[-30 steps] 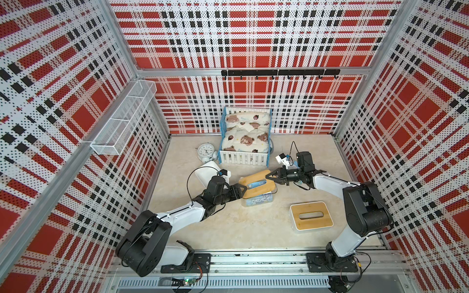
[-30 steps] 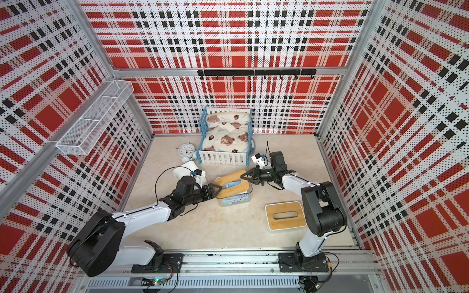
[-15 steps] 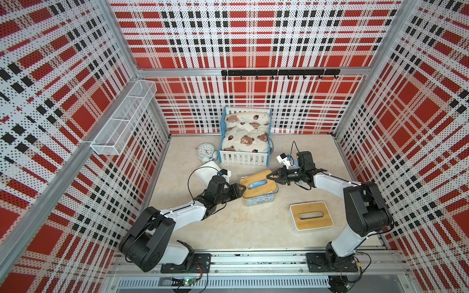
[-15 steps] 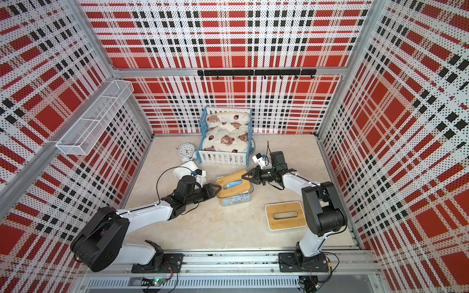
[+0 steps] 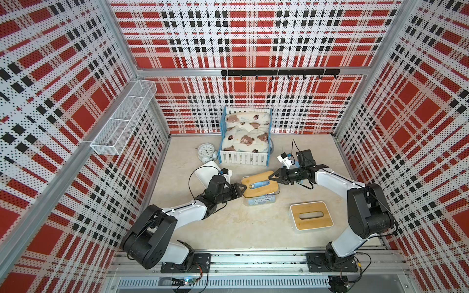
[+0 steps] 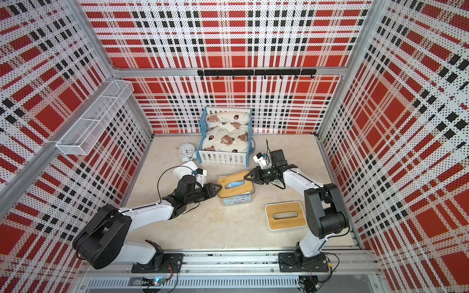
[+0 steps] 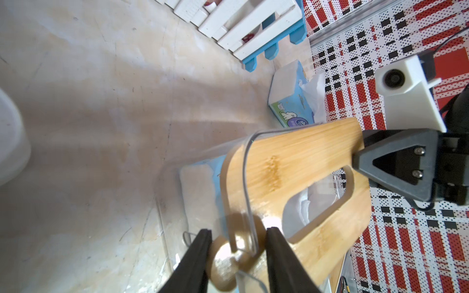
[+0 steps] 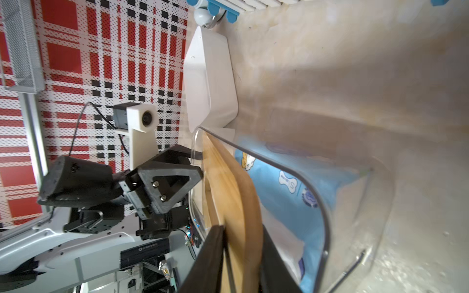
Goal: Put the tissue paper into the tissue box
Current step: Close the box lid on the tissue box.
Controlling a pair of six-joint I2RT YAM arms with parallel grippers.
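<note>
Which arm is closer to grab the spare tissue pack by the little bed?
Right. The spare tissue pack lies near the right pincer; the left pincer sits across the box, farther away.

Tissue paper (image 5: 258,184) mostly under lid (image 5: 261,192)

Pale beige marbled tabletop (image 5: 228,228): at the back, a blue-and-white toy crib (image 5: 245,157), a white alarm clock (image 5: 205,151) just beside it. Mid-table, a clear plastic box (image 5: 258,201). Near it, a white open tub (image 5: 208,168), a white box with slotted bamboo lid (image 5: 294,213) and a light-blue wrapped tissue pack (image 7: 289,96).
</note>
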